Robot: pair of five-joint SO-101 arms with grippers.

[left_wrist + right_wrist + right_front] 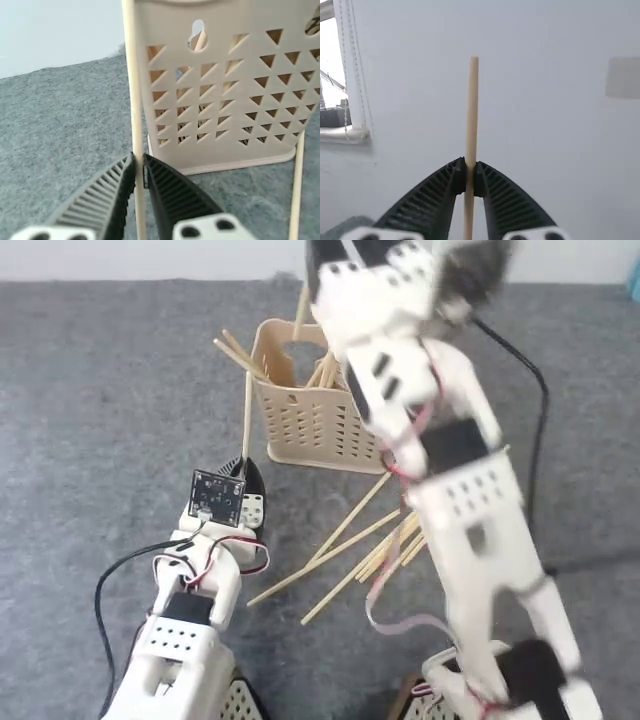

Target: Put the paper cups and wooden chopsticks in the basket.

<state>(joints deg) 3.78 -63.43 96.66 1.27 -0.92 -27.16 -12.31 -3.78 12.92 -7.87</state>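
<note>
Wooden chopstick [131,75], clamped upright in the left gripper [138,162] near the basket [225,115], needs lifting over its rim before release — the right gripper [470,167], pinching a second chopstick [472,100], is already above rim height.

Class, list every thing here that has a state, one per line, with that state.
basket, upright, holding stored chopsticks.
left gripper, shut on left chopstick.
right gripper, shut on right chopstick.
loose chopsticks, lying flat outside the basket.
</note>
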